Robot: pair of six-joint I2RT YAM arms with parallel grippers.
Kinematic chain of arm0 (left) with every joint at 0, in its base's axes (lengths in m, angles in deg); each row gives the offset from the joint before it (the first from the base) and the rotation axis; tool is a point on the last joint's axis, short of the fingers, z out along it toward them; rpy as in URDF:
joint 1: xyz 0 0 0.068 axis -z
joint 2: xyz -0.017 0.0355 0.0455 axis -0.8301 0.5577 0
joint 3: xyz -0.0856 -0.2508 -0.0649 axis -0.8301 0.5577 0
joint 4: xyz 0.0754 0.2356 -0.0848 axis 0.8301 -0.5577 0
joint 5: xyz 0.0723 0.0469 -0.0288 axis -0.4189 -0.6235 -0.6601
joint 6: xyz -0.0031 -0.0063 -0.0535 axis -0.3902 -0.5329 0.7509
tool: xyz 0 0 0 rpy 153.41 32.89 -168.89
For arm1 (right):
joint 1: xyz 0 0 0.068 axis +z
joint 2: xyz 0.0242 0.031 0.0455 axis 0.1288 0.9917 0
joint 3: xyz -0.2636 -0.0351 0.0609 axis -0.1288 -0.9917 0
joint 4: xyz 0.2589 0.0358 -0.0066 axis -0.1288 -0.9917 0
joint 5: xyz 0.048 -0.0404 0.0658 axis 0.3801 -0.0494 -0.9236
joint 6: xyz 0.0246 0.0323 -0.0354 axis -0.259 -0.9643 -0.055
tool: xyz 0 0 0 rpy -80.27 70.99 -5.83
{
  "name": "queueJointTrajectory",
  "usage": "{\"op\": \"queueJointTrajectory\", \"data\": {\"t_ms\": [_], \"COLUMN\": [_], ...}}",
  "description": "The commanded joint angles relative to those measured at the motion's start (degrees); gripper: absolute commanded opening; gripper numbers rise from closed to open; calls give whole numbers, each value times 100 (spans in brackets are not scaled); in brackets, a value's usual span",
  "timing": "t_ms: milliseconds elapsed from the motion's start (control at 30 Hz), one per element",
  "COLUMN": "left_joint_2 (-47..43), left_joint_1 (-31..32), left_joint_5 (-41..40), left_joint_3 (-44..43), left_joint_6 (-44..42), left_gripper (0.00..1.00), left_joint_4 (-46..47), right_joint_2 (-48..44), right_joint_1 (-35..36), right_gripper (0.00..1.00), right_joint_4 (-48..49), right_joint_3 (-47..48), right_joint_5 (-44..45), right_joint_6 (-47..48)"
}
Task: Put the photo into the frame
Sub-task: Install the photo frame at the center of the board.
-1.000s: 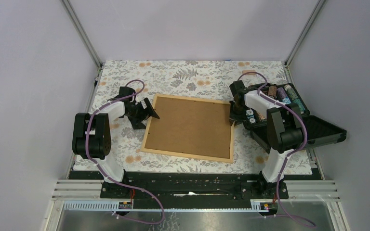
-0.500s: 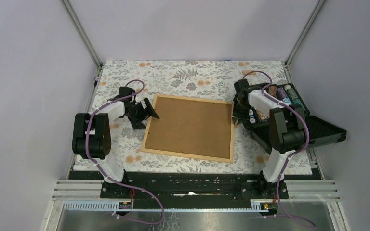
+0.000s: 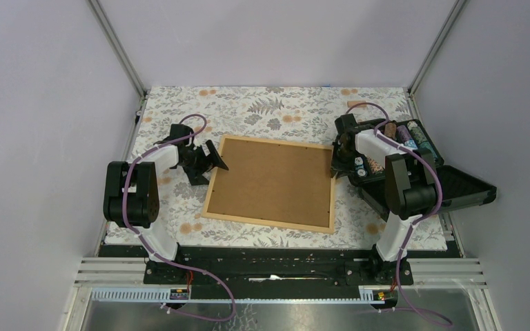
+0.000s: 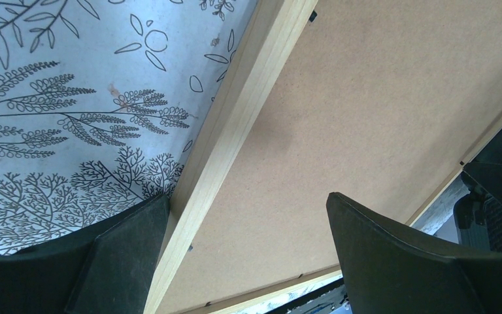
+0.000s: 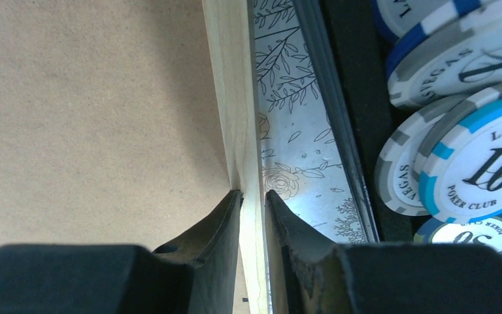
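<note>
Pale wood frame lies face down mid-bench, brown backing board uppermost; the photo cannot be seen. Right hand, arm bent low, narrowly pinches the frame's right rail. Left hand stands wide astride the left rail, holding nothing. Chips in the black case read "10" and "POKER CLUB".

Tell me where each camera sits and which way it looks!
Top camera: high behind the bases, looking down on the floral table; left arm and right arm show.
Left wrist: low beside the frame, looking across its brown backing board; the open left gripper straddles the rail.
Right wrist: over the frame's opposite rail, looking down; the right gripper pinches it, poker chips beside.
Shared: all three see the frame and backing board.
</note>
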Motion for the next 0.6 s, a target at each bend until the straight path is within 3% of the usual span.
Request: {"op": "queueJointTrajectory", "data": {"t_ms": [0, 567], "left_joint_2": [358, 385], "left_joint_1": [57, 49], "left_joint_5": [-41, 25], "left_joint_3": [198, 206], "left_joint_6": [-65, -41], "left_gripper": [97, 97], "left_joint_4": [-33, 1], "right_joint_2": [-79, 447], "right_joint_1": [-18, 162], "right_gripper": [27, 27], "right_joint_4": [-88, 381], "right_joint_3": [-149, -200], "right_joint_5": [109, -326], "right_joint_6": [-4, -188]}}
